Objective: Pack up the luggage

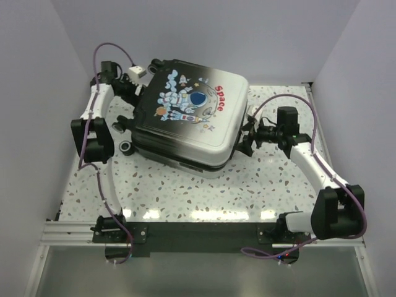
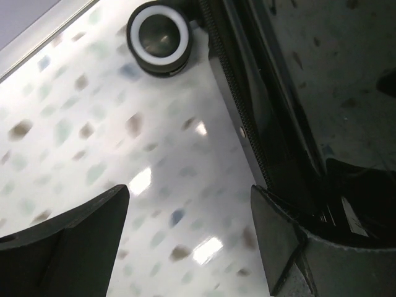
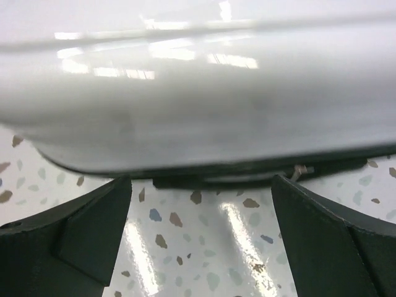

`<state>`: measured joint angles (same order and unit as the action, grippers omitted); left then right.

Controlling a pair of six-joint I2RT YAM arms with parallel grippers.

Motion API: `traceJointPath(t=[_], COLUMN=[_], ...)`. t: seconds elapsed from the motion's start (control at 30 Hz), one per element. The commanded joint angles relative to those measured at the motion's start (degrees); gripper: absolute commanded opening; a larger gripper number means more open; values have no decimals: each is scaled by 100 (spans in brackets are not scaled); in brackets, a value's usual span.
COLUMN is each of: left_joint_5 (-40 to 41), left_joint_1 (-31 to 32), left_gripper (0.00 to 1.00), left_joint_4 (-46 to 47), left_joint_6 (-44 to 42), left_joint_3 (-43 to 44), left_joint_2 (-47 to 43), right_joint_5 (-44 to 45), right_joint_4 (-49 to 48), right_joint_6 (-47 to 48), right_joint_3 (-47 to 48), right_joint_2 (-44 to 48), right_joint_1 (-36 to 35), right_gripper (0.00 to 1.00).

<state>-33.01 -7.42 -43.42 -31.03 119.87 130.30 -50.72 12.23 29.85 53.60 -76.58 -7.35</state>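
The luggage [image 1: 189,114] lies flat mid-table with its astronaut print and red "Space" word facing up, lid down on the lower half. My left gripper [image 1: 135,98] is at its wheel end, open over bare tabletop. In the left wrist view the open gripper [image 2: 189,232] has a black wheel [image 2: 158,36] ahead and the luggage's dark zipper edge [image 2: 260,124] by its right finger. My right gripper [image 1: 246,137] faces the luggage's right side. In the right wrist view the open gripper [image 3: 201,238] is just short of the white shell [image 3: 198,93], holding nothing.
White walls close in the speckled table [image 1: 185,198] at the back and on both sides. A metal rail [image 1: 68,234] with both arm bases runs along the near edge. Purple cables loop above each arm.
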Motion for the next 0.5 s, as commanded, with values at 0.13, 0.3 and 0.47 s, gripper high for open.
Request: traceJointPath(t=[0.13,0.3,0.47], left_joint_5=[-778,-1216,-1259], left_joint_1=[1209,191,-479], left_gripper=[89,99,100], left_joint_4=[815,2547,2744], left_joint_6=[798,2442,2576], left_joint_3=[281,45,-157], left_joint_2=[-136,-970,-1900], right_joint_5=[-333,-457,-167], right_joint_4=[1536,1046,-438], right_joint_6=[2068,1762,746], right_joint_3=[-499,-746,-1001], right_joint_2=[600,732,522], right_joint_1=[24,-178,-1247], right_gripper=[99,99,99])
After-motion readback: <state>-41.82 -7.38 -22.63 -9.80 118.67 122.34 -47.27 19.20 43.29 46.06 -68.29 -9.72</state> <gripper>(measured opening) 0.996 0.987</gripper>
